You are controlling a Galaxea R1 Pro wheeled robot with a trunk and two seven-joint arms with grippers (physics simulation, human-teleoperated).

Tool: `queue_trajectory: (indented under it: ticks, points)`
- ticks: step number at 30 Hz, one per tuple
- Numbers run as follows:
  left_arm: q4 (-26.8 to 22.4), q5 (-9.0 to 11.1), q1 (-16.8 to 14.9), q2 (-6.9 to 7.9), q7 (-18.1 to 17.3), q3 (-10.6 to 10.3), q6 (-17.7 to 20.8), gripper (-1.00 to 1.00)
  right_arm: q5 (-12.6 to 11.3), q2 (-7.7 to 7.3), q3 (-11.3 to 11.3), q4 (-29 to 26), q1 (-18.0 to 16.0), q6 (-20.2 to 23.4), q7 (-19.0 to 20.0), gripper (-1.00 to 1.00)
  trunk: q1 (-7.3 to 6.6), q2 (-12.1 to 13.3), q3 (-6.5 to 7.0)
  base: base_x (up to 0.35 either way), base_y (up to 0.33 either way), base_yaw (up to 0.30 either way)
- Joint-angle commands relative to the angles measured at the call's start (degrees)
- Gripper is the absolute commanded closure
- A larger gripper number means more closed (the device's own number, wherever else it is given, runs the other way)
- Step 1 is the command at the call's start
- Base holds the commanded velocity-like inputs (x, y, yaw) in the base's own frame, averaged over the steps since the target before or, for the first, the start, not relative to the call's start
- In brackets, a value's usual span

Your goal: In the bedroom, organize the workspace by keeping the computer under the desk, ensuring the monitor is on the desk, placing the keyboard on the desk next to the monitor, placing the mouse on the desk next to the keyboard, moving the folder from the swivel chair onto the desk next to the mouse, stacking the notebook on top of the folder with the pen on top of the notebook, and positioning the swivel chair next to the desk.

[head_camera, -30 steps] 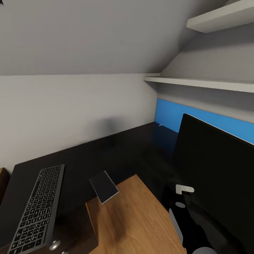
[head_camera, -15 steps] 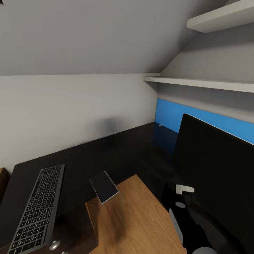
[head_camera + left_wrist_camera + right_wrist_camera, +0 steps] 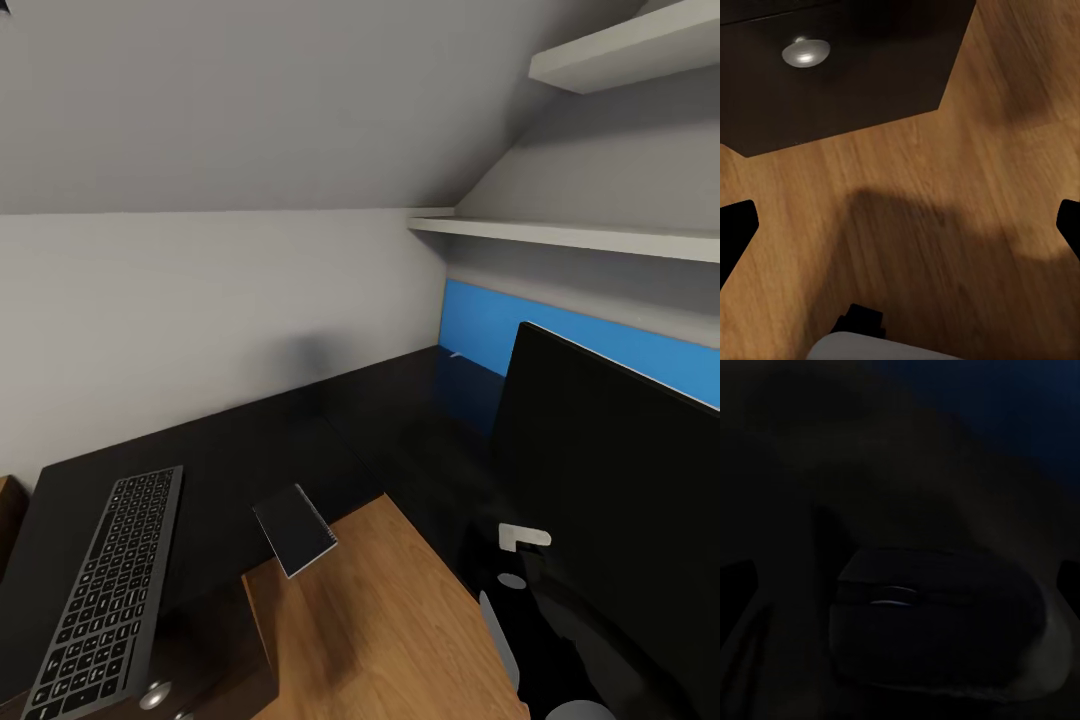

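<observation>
Head cam: I'm looking down at the corner of the black L-shaped worktop (image 3: 250,440), blue back panel (image 3: 480,335) behind it, grey walls, two white shelves (image 3: 560,235) up on my right.

Keyboard (image 3: 105,590) lies flat on the worktop's left wing, long side running toward me, near edge close to the worktop's front. Monitor (image 3: 610,490) stands on the right wing, big black screen angled across the frame, dark. Notebook (image 3: 295,530), small and grey with a light edge, sits at the inner edge of the worktop, one corner sticking out over the wood floor (image 3: 380,620); well apart from the keyboard, between it and the monitor. Dark drawer unit (image 3: 215,660) under the worktop, round silver knob (image 3: 153,693) at the bottom of the frame.

Left wrist cam: left tool (image 3: 900,225) hangs over bare wood floor, both black fingertips (image 3: 735,225) at the frame edges, spread wide, nothing between them. Same drawer unit corner and knob ahead of it; a shadow falls on the floor.

Right wrist cam: very dark. Right tool (image 3: 900,577) has its fingertips barely visible at the frame edges, wide apart, gripping nothing. A rounded dark mouse (image 3: 934,619) with a scroll-wheel line lies on the black surface between and beyond them; I can't tell if the fingers touch it.

Pale grey parts at the lower right of the head view, in front of the monitor: can't tell what they are.
</observation>
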Motion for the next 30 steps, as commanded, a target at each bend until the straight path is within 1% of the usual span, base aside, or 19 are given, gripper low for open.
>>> queue_trajectory:
  ticks: [1, 30]
  points:
    - [0.0, 0.0, 0.0, -0.01, 0.2, -0.1, -0.2, -1.00, 0.4, 0.06, -0.1, -0.1, 0.0, 0.5, 0.0, -1.00, 0.00, 0.0, -0.06, 0.000, 0.000, 0.000]
    - [0.0, -0.1, 0.0, 0.00, 0.3, -0.1, -0.2, -1.00, 0.3, 0.03, -0.1, -0.1, 0.0, 0.6, 0.0, -1.00, 0.00, 0.0, -0.06, 0.000, 0.000, 0.000]
